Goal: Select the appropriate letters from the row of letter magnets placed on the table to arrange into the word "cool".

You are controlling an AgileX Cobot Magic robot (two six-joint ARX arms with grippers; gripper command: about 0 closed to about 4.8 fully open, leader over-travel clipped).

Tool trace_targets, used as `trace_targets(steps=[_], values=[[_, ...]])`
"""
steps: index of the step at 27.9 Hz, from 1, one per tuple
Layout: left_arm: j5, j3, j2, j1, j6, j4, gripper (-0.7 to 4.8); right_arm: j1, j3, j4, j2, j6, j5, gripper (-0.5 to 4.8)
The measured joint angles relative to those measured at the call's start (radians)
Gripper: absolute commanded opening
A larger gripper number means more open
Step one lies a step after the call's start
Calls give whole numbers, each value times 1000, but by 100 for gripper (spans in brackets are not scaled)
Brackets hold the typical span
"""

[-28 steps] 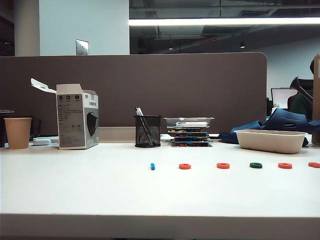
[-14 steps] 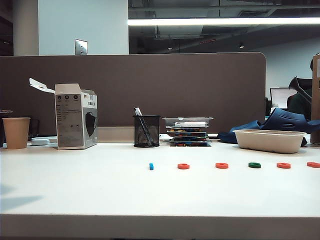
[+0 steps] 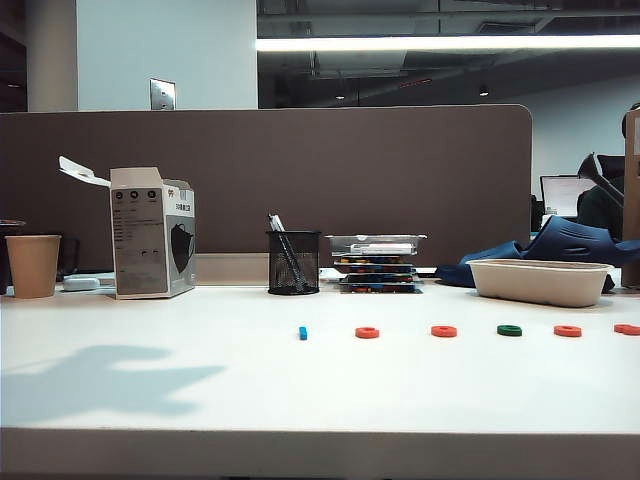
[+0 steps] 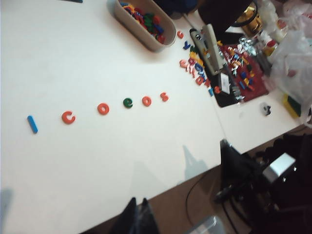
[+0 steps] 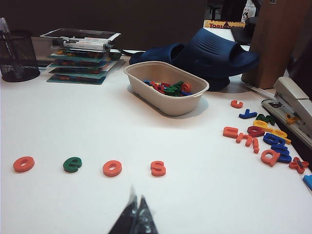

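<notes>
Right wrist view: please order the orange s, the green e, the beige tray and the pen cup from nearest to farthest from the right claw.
1. Orange s: on the table just ahead of the shut right claw.
2. Green e: same row, further to the side.
3. Beige tray: behind the row, holding spare letters.
4. Pen cup: far corner, by the partition.

Table (image 3: 200, 380): smooth white laminate, matt.
Letter magnets (image 4: 103, 108): smooth moulded plastic.
Partition panel (image 3: 300, 180): brown woven cloth.
Pen cup (image 3: 294, 262): black metal mesh.
Tray (image 5: 165, 100): matt beige pulp.
</notes>
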Motion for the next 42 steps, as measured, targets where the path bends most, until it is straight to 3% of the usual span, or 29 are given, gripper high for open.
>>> trace_targets(steps=[10, 23, 28, 35, 42], values=[[-39, 0, 4, -11, -16, 36, -3, 1, 22, -29, 0, 2, 0, -1], [-39, 0, 4, -13, -13, 36, -3, 1, 365, -262, 40, 4, 1, 0], [-39, 0, 4, -13, -13, 36, -3, 2, 678, -497, 325, 3, -24, -1], [-39, 0, 4, -13, -13, 36, -3, 4, 917, -533, 617, 9, -171, -1], [-39, 0, 4, -13, -13, 36, -3, 118, 1112, -614, 911, 130, -179, -1]])
